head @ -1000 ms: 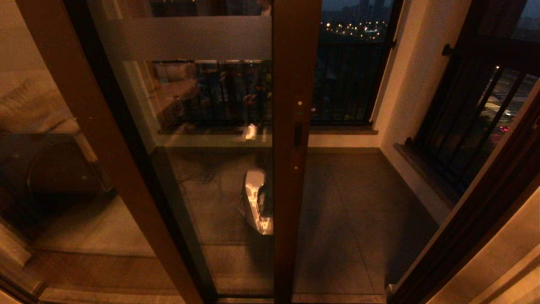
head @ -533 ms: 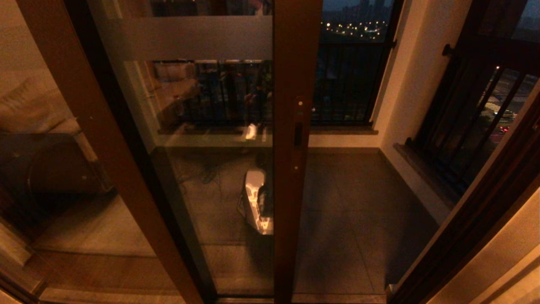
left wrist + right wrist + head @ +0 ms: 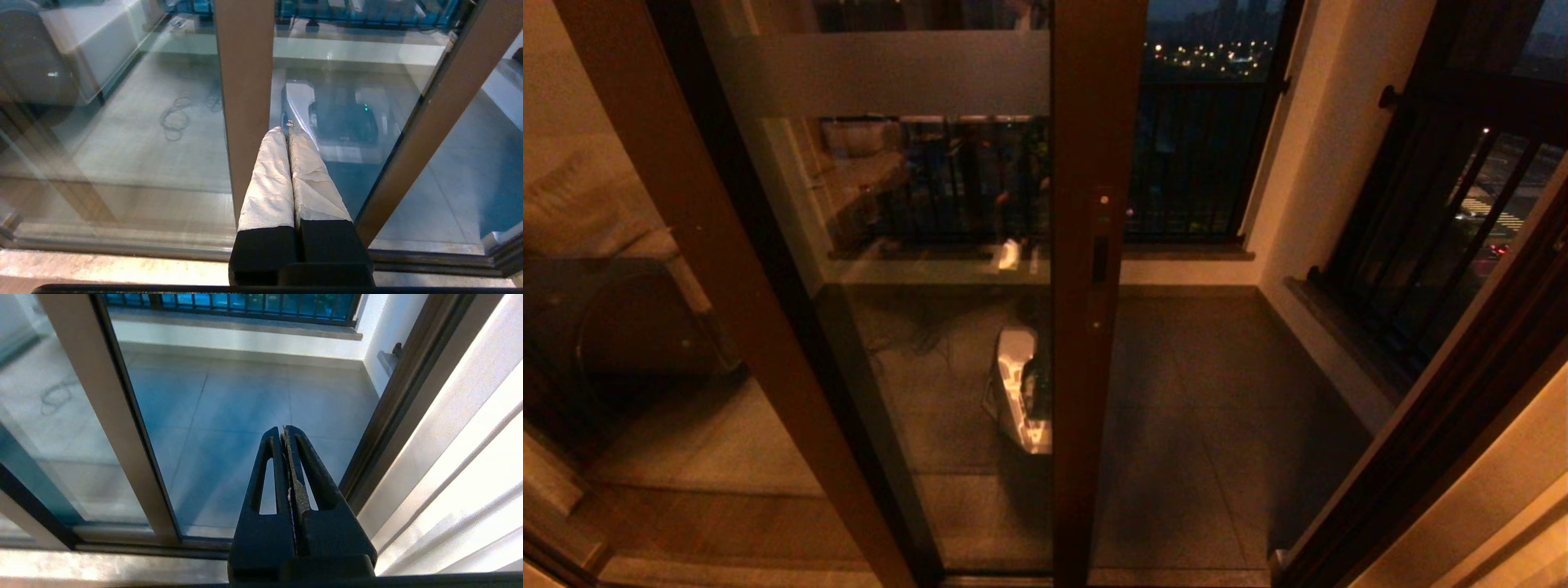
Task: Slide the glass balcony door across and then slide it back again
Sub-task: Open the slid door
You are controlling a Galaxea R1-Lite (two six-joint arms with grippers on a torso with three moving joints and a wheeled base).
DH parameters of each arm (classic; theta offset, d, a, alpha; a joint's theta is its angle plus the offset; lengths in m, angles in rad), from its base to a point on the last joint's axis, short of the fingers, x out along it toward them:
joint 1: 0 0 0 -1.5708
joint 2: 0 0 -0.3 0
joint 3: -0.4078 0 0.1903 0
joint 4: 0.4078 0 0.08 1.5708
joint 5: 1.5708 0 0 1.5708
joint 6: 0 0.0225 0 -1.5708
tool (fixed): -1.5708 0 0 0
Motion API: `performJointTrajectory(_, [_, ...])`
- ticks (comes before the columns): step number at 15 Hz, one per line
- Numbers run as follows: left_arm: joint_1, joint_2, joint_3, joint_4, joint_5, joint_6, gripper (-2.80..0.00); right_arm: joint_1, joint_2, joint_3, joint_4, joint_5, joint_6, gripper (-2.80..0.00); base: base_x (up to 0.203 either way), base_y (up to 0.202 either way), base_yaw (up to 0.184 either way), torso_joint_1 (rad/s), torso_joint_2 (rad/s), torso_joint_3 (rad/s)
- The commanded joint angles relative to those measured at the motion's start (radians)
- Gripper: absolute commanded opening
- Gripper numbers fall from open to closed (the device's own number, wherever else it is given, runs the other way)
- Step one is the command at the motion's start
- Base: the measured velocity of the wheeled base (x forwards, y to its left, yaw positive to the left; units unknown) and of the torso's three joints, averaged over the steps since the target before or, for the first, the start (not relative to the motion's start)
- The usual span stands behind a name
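Observation:
The glass balcony door stands partly slid across. Its reddish-brown upright runs down the middle of the head view, with the slim handle slot on it and a frosted band across the glass near the top. Neither gripper shows in the head view. The left gripper, its fingers wrapped in white tape, is shut on nothing and hangs low in front of the glass, left of the door's upright. The right gripper is shut and empty, facing the open gap right of the upright.
To the left a brown-framed glass panel shows a dark, rounded piece of furniture. Black-barred railing windows line the balcony. The dark door jamb bounds the opening on the right. The tiled balcony floor lies beyond.

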Motion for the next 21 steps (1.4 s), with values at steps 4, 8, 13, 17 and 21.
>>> performJointTrajectory(4, [0.000, 0.000, 0.000, 0.001, 0.000, 0.006, -2.80, 0.001, 0.000, 0.005, 0.001, -0.003, 0.021, -2.80, 0.000, 0.000, 0.000, 0.000, 0.00, 0.000])
performJointTrajectory(8, [0.000, 0.027, -0.047, 0.062, -0.067, 0.202, -2.80, 0.001, 0.000, 0.005, 0.001, -0.003, 0.021, -2.80, 0.000, 0.000, 0.000, 0.000, 0.00, 0.000])
performJointTrajectory(13, [0.007, 0.510, -0.498, 0.048, -0.185, 0.217, -2.80, 0.001, 0.000, 0.005, 0.001, -0.003, 0.021, -2.80, 0.000, 0.000, 0.000, 0.000, 0.00, 0.000])
performJointTrajectory(17, [-0.161, 1.002, -0.806, 0.015, -0.176, 0.180, -2.80, 0.001, 0.000, 0.005, 0.001, -0.003, 0.021, -2.80, 0.000, 0.000, 0.000, 0.000, 0.00, 0.000])
performJointTrajectory(21, [-0.555, 1.411, -1.097, -0.009, 0.107, 0.067, -2.80, 0.001, 0.000, 0.005, 0.001, -0.003, 0.021, -2.80, 0.000, 0.000, 0.000, 0.000, 0.00, 0.000])
